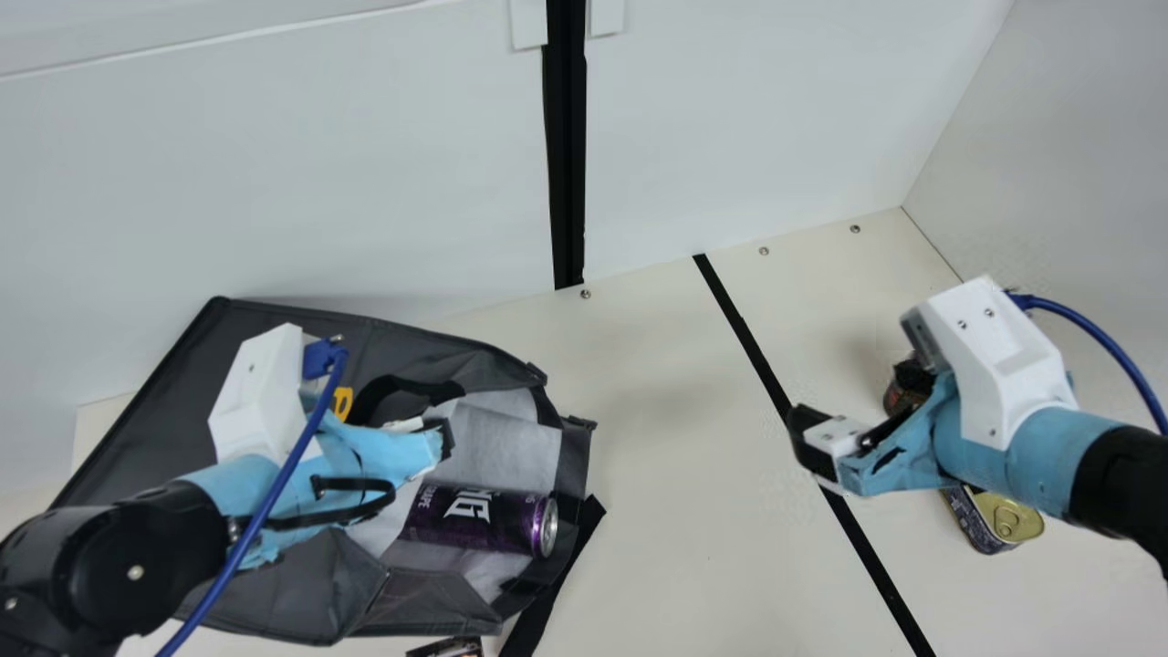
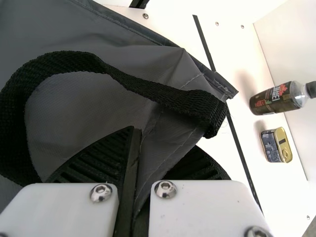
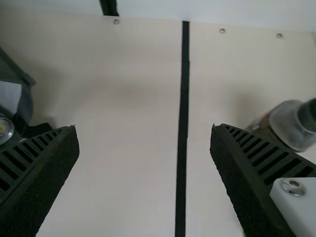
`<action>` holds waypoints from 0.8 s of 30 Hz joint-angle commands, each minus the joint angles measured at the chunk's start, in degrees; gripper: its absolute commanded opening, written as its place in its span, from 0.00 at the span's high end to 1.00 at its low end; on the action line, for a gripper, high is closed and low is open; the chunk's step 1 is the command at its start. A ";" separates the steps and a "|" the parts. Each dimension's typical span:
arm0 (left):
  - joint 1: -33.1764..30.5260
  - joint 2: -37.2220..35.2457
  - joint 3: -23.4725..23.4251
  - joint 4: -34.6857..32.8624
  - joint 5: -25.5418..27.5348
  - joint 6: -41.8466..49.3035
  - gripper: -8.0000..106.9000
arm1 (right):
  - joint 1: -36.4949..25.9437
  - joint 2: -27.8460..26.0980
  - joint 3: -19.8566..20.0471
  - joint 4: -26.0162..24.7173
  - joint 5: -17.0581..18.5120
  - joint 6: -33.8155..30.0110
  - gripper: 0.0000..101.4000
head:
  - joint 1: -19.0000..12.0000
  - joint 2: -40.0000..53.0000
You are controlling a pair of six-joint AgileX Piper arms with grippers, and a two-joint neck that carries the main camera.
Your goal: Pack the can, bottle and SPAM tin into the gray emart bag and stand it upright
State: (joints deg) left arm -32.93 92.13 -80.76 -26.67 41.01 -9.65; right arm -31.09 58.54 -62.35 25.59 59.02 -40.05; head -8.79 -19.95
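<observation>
The gray bag [image 1: 274, 584] lies on its side at the left in the main view, mouth facing right. A purple can [image 1: 479, 518] lies inside the mouth. My left gripper [image 1: 442, 440] is at the mouth's upper part; in the left wrist view my left gripper [image 2: 160, 143] is shut on bag fabric [image 2: 163, 123], near a black handle [image 2: 148, 89]. My right gripper [image 1: 812, 449] hovers right of the bag; in the right wrist view my right gripper [image 3: 143, 129] stands open with nothing between its fingers. The bottle [image 1: 903, 391] is partly behind it, upright, and the SPAM tin [image 1: 975, 518] stands nearer.
A black tape line [image 1: 757, 351] runs across the table between bag and bottle. White walls [image 1: 730, 119] close off the back and right side. A small dark printed item [image 1: 449, 647] shows at the main view's bottom edge, below the bag.
</observation>
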 commanded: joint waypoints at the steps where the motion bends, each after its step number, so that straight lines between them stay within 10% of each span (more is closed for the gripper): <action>1: 0.00 0.00 0.00 0.00 0.00 0.00 1.00 | -0.70 -0.22 -0.45 -2.20 0.09 2.02 0.06 | -1.21 -0.05; 24: 0.00 0.00 0.00 0.00 0.00 0.00 1.00 | -1.97 -3.49 -10.24 -21.47 9.09 23.83 0.06 | -1.21 -0.05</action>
State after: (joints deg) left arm -32.93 92.13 -80.76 -26.67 41.01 -9.65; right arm -33.23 55.07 -72.02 5.57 67.61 -17.76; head -8.79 -19.86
